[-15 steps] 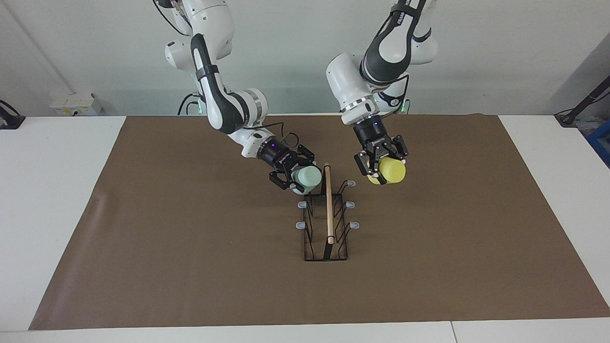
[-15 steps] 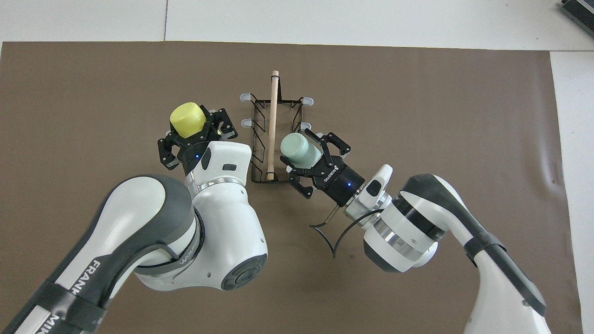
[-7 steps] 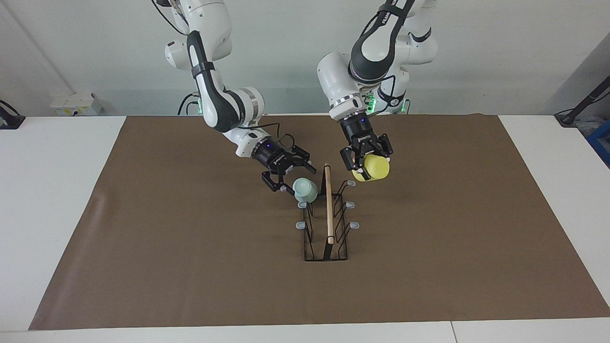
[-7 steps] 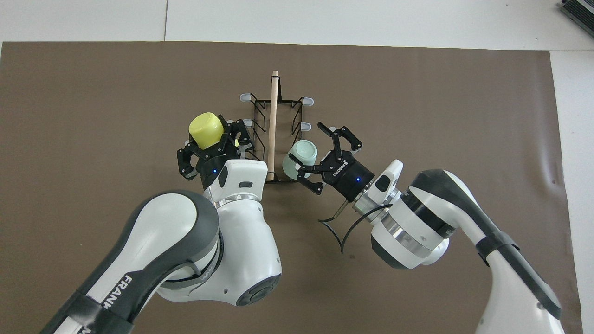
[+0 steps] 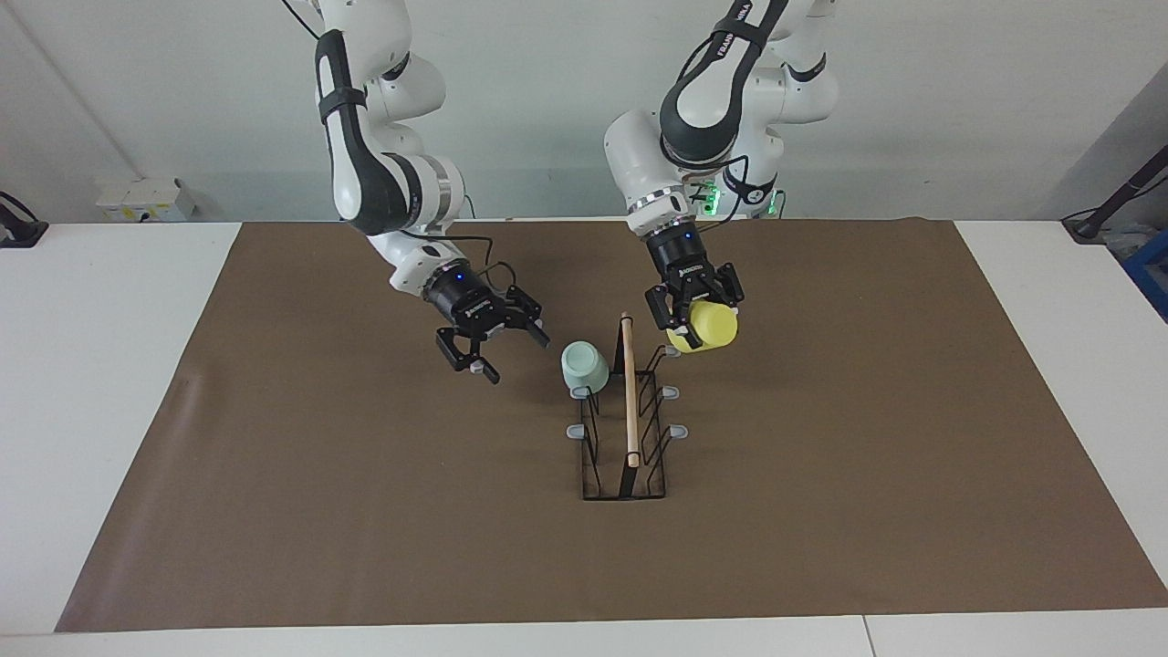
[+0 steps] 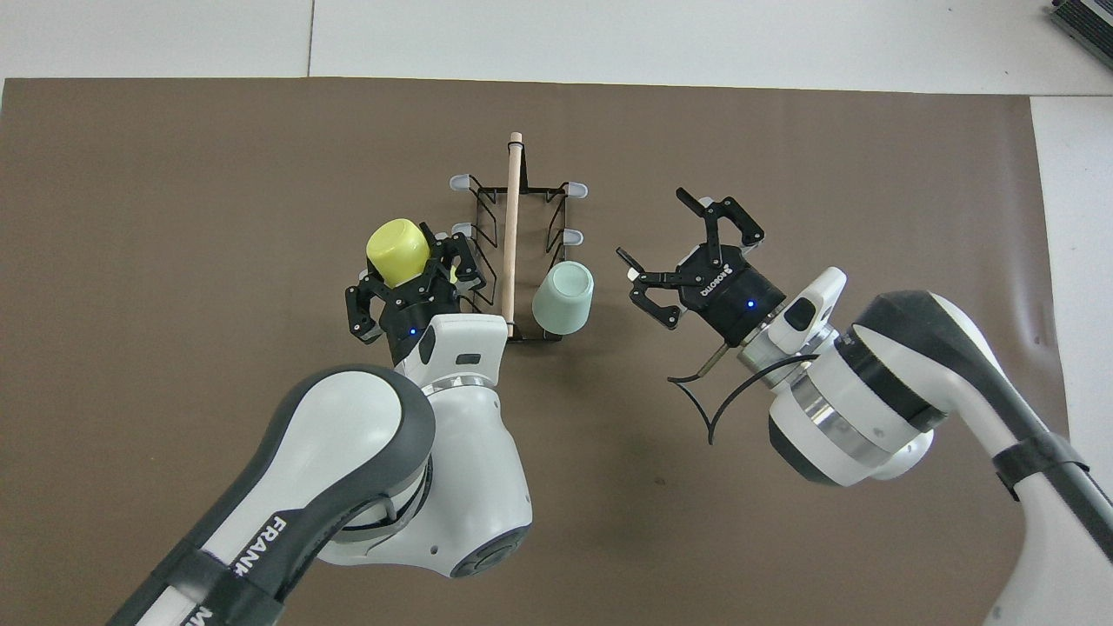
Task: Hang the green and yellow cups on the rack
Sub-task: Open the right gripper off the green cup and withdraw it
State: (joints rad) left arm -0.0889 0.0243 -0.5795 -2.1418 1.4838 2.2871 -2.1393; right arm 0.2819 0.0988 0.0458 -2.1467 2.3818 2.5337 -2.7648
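Green cup (image 5: pixel 585 366) sits mouth-down over one of the rack's prongs, just left of centre in the facing view, on the rack's (image 5: pixel 628 429) side toward my right arm and at the end closest to the robots. My right gripper (image 5: pixel 494 348) hangs clear of it over the brown mat (image 5: pixel 365 474), left of centre in that view, fingers spread wide and empty. By my reading, that half of the job is done.

Yellow cup (image 5: pixel 703 327) is not hung yet. My left gripper (image 5: pixel 693 315) is clamped on it, just right of the wooden rod (image 5: pixel 629 392) in the facing view, close above the grey-tipped prong at the rack's robot end on my left arm's side. In the overhead view, the yellow cup (image 6: pixel 398 252) shows left of centre, bottom up, beside the rack (image 6: pixel 522 252), with the left gripper (image 6: pixel 413 283) under it in the frame. Whether its rim has begun to slip over the prong I cannot tell; the cup covers the tip from both cameras.

The green cup (image 6: pixel 563 298) shows just right of the rod (image 6: pixel 511 233) in the overhead view, and the right gripper (image 6: pixel 674 256) is well apart from it, farther right in the frame.

What remains, as I judge it: lower the yellow cup onto its prong, let go and pull my left arm away.
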